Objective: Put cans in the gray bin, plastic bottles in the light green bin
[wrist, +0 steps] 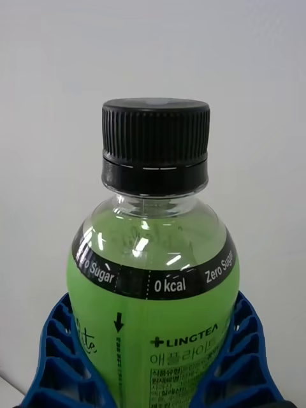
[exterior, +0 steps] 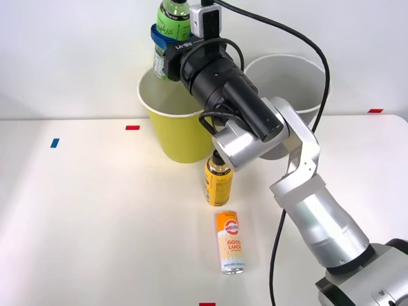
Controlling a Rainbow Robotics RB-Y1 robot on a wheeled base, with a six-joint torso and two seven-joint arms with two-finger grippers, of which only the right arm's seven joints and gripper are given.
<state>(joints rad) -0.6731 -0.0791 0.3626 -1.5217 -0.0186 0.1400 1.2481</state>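
So the green-label bottle (exterior: 173,20) is sitting upright in the right gripper (exterior: 167,39), up in the air right over the open mouth of the light green bin (exterior: 172,137). The blue ribbed fingers (wrist: 54,357) are on both sides of it around the label, and the gripper is starting to open. From the wrist view, the black screw cap (wrist: 155,148) is ridged all the way round, the neck under it is clear plastic, and a black band reading "Zero Sugar / 0 kcal" is wrapping the shoulder above the bright green body.

The right arm is reaching forward and up from the right side of the front view, elbow bent, silver links leading into a fat black wrist section with a cable looping off it.

The light green bin is a tall tapered bucket, chartreuse outside with a pale inside, and the gray bin (exterior: 305,70) is standing just beside it on the right, mostly hiding behind the arm, white rim showing.

Closer to the robot, the yellow-orange bottle (exterior: 218,182) is standing upright on the white surface (exterior: 95,217) in front of the green bin, its top tucked under the arm. Near that, the can (exterior: 231,242) is lying on its side, orange top, cream lower body, "GOOD LUCK" print, silver end pointing toward the robot.
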